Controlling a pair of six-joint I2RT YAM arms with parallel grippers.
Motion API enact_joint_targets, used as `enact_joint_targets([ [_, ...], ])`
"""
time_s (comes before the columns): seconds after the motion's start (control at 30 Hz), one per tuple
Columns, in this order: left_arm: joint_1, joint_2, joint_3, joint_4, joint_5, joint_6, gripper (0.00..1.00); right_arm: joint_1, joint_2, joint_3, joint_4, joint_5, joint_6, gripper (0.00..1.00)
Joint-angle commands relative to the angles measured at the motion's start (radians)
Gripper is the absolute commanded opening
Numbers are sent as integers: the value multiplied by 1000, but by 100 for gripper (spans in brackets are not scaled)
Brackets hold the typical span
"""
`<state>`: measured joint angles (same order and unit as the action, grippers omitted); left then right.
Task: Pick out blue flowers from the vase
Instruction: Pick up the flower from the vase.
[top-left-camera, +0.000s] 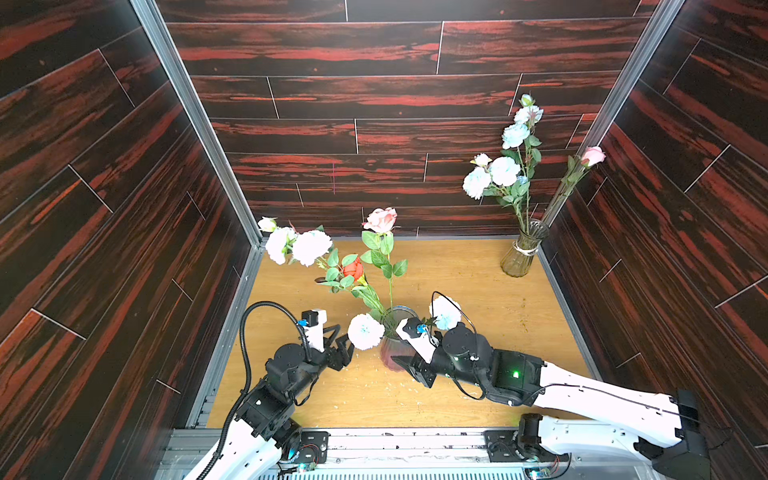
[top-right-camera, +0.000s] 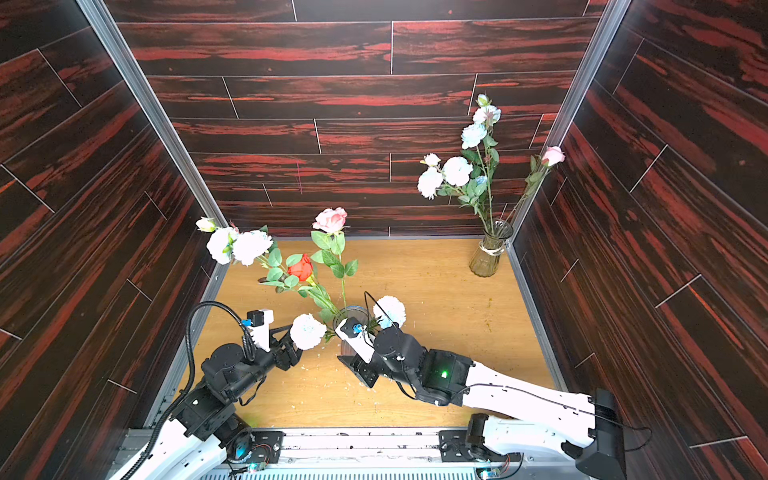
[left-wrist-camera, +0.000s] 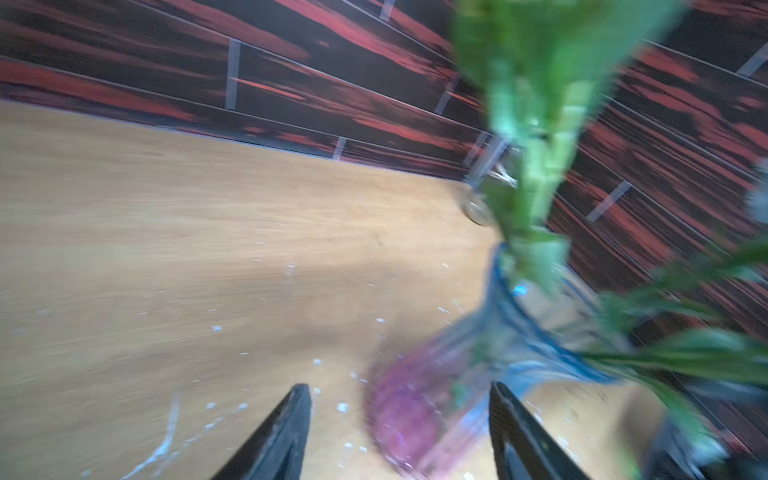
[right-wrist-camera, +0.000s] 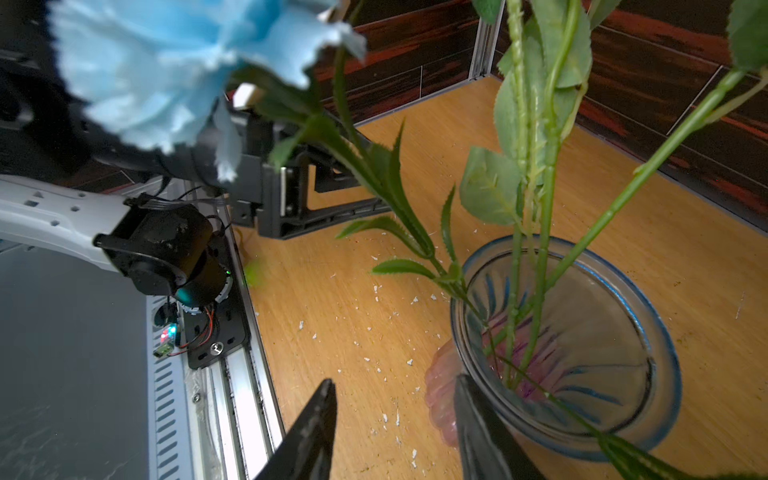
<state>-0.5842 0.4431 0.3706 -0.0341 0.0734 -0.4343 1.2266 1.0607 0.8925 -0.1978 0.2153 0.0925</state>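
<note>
Left end effector (left-wrist-camera: 399, 385) sat open, empty, left of pink-blue ribbed glass vase (right-wrist-camera: 665, 365) holding pale blue ruffled flowers (top-left-camera: 365, 331); right end effector (right-wrist-camera: 395, 378) open, just beside it.

Left arm (top-left-camera: 266, 407): white shells (top-left-camera: 245, 453), black joints (top-left-camera: 286, 361), ribbed black hose (top-left-camera: 246, 357)
Right arm (top-left-camera: 582, 386): green light (top-left-camera: 515, 374)
Left gripper (left-wrist-camera: 399, 386), right gripper (right-wrist-camera: 395, 378): black tapered fingers (right-wrist-camera: 311, 436)

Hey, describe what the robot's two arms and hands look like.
The left arm and right arm have white shells with black joints. A ribbed black hose loops over the left; a thin black cable arcs over the right, which shows a green light. The left hand and right hand have black, tapered fingers.
</note>
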Motion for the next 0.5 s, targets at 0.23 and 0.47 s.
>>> enact_joint_targets([
  [0.23,-139,86,125,-21,4,38,69,-62,47,40,50,-49,5,45],
  [0.47,-199,130,144,-21,-43,54,69,-112,161,117,42,-134,5,45],
])
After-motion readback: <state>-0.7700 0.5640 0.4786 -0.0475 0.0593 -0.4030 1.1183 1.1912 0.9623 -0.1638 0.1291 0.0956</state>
